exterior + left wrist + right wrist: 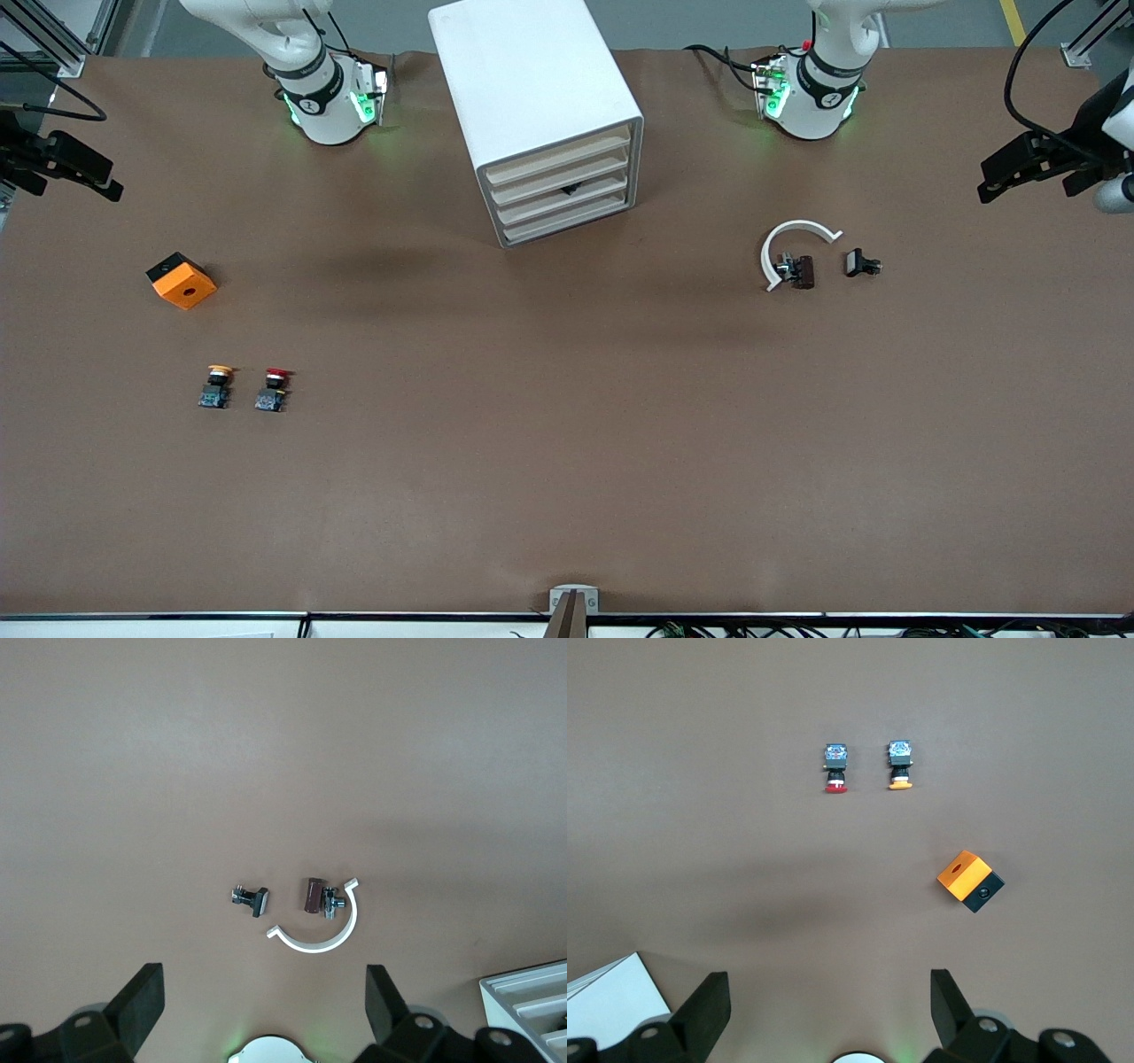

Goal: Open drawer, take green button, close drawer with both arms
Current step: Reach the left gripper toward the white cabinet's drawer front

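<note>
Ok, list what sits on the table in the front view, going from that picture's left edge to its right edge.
orange box → yellow-capped button → red-capped button → white cabinet → white curved piece → small black part. The right gripper and left gripper hang open at the two edges.

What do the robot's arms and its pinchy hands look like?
Both arms are big, white and rounded, with black bands at the joints, green glowing lights and black cables near their bases. The left gripper and right gripper are black, each with two chunky wedge-shaped fingers.
</note>
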Controlling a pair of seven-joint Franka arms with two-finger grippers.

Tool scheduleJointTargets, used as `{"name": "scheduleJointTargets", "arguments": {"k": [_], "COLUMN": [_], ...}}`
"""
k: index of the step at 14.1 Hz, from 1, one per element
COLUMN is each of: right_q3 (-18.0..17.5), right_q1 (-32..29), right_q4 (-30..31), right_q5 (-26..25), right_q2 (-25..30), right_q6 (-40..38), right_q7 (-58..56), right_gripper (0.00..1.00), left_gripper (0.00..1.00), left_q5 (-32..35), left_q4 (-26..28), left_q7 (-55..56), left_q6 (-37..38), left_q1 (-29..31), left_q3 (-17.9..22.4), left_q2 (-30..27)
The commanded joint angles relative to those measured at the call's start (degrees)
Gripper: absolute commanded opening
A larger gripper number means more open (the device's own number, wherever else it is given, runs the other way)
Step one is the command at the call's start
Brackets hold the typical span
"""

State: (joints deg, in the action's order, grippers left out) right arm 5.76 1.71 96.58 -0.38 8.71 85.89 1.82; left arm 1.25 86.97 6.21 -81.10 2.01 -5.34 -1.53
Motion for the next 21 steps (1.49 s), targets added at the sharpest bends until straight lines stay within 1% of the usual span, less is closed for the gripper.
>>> {"name": "scheduleJointTargets", "arguments": {"k": [1,4,6,8,11,13,15,17,18,21], "right_q3": [-0.66,-0.66,-0.66,-0.66,-0.57,-0.57,-0.57,-0.57,-0.49,-0.75], "right_q1": [-0.83,-0.83,-0.83,-0.83,-0.92,-0.92,-1.09,-1.27,-1.45,-0.83], "right_q4": [0.19,0.19,0.19,0.19,-0.16,-0.69,-1.57,-2.36,-2.1,-2.8], "right_q5": [-0.59,-0.59,-0.59,-0.5,0.03,0.03,0.03,-0.06,0.03,-0.58], "right_q2": [0.87,0.79,0.79,0.79,0.7,0.44,-0.44,-2.11,-2.38,-7.37], "right_q6": [0.06,0.06,0.06,0.06,-0.37,-0.46,-0.46,-0.64,-0.99,-0.99], "right_q7": [-0.59,-0.59,-0.59,-0.5,-0.41,-0.15,0.2,-0.23,-0.24,0.11], "right_gripper": [1.0,1.0,1.0,1.0,1.0,1.0,1.0,1.0,1.0,1.0], "left_gripper": [1.0,1.0,1.0,1.0,1.0,1.0,1.0,1.0,1.0,1.0], "left_q5": [0.6,0.42,-0.11,-0.11,-0.19,-0.19,-1.33,-4.75,-7.46,-15.55], "left_q4": [-1.28,-1.97,-2.42,-2.51,-3.03,-5.65,-8.39,-8.57,-8.57,-8.22], "left_q7": [-0.05,0.56,5.1,14.75,32.85,44.79,60.94,78.96,85.22,92.47], "left_q6": [0.77,0.07,-2.2,-5.11,-8.8,-9.69,-9.69,-10.82,-11.09,-11.18], "left_q1": [-1.57,-1.75,-2.71,-5.08,-9.99,-13.86,-17.38,-18.97,-19.15,-20.11], "left_q3": [0.07,0.07,-0.46,-0.72,-0.81,-0.72,-0.73,-0.72,-0.72,-0.73], "left_q2": [4.24,8.55,11.63,14.44,19.53,24.62,30.33,34.12,35.88,39.14]}}
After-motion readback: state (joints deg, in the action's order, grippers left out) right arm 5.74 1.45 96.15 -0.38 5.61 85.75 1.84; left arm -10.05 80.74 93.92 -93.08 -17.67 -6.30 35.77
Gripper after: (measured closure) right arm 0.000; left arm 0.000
